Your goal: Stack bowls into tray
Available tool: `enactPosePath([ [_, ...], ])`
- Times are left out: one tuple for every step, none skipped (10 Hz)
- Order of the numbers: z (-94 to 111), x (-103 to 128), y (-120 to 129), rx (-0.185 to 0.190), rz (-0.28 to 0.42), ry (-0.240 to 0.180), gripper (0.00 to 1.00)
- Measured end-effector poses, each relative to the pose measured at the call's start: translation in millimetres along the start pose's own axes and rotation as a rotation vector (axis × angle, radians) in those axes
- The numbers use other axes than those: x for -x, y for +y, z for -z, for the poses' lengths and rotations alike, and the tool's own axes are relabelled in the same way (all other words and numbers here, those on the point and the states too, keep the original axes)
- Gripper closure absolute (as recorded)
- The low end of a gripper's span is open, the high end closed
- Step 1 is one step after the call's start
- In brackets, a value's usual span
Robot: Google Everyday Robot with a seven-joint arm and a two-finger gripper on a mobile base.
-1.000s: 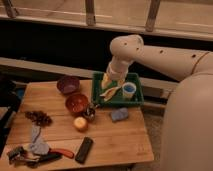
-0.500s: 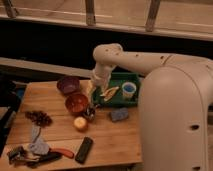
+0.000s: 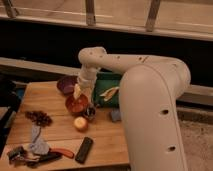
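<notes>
The orange-red bowl sits near the middle of the wooden table. The dull purple bowl stands just behind it to the left. The green tray is at the table's back right, largely hidden by my white arm; a banana lies in it. My gripper hangs from the wrist directly over the orange-red bowl's back rim, between the two bowls. It does not touch the bowl.
A tiny metal cup and a yellow-red apple sit right of and in front of the orange-red bowl. Grapes, a grey cloth, a red-handled tool, a black remote and a blue-grey sponge lie around.
My arm has swung left from over the green tray to over the orange-red bowl and lowered toward it. The bowls have not moved.
</notes>
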State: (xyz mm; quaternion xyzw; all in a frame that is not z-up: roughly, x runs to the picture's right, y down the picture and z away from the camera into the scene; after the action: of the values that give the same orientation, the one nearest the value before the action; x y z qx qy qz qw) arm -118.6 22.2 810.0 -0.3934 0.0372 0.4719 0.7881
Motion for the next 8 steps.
enactPosePath([
  [-0.2,0.4,-0.3,0.0,0.001,-0.002,0.39],
  [1.0,-0.3,-2.1,0.0,-0.003,-0.003,0.39],
  [0.4,-0.3,-1.8,0.0,-0.002,-0.003,0.39],
  [-0.4,0.6,-0.2,0.001,0.001,-0.003,0.39],
  [-1.4,1.8,-0.6,0.007,0.002,-0.01,0.39],
  [-6.7,4.6,-2.5,0.014,0.003,-0.023,0.39],
  [-14.4,10.2,-4.4,0.019,0.012,-0.039,0.39],
  [-22.2,19.4,-1.9,0.027,0.033,-0.05,0.39],
])
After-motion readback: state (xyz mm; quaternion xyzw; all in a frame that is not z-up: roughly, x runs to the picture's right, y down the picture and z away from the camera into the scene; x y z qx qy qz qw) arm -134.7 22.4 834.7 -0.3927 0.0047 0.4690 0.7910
